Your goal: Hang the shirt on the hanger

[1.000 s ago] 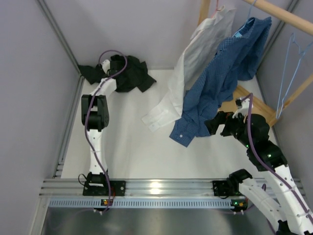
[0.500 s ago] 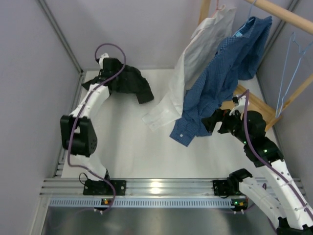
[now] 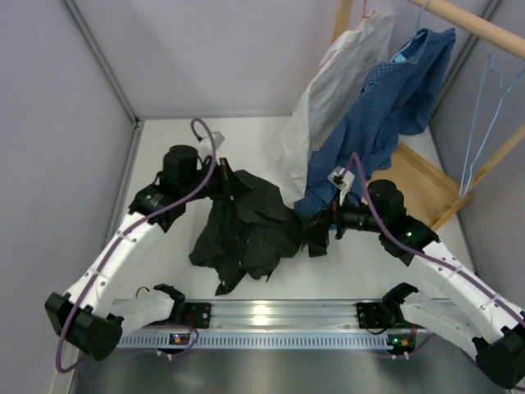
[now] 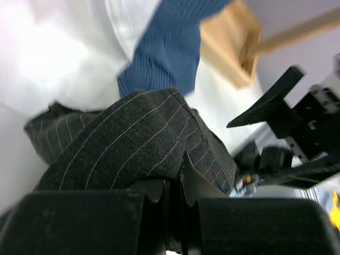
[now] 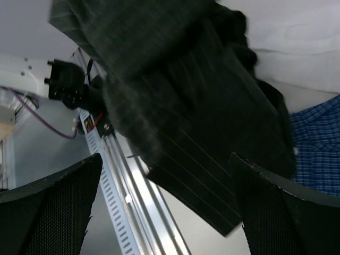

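The black shirt [image 3: 246,234] hangs bunched over the middle of the table, and its fine stripes show in the left wrist view [image 4: 133,149]. My left gripper [image 3: 225,182] [image 4: 178,197] is shut on a fold at the shirt's upper edge. My right gripper [image 3: 316,231] [image 5: 167,212] stands wide open against the shirt's right side. The shirt's dark hem [image 5: 202,159] fills the view ahead of the open fingers [image 5: 48,212]. The light-blue wire hanger [image 3: 484,123] hangs from the wooden rail at the far right, away from both grippers.
A white shirt [image 3: 328,90] and a blue dotted shirt [image 3: 385,107] hang from the wooden rack [image 3: 426,176] at the back right, and the blue one's tail reaches down beside my right gripper. The aluminium rail [image 3: 271,313] runs along the near edge. Grey walls close in the left and back.
My left gripper shut on the shirt in the far left corner and carried it to the middle of the table. My right gripper moved left up to the shirt.
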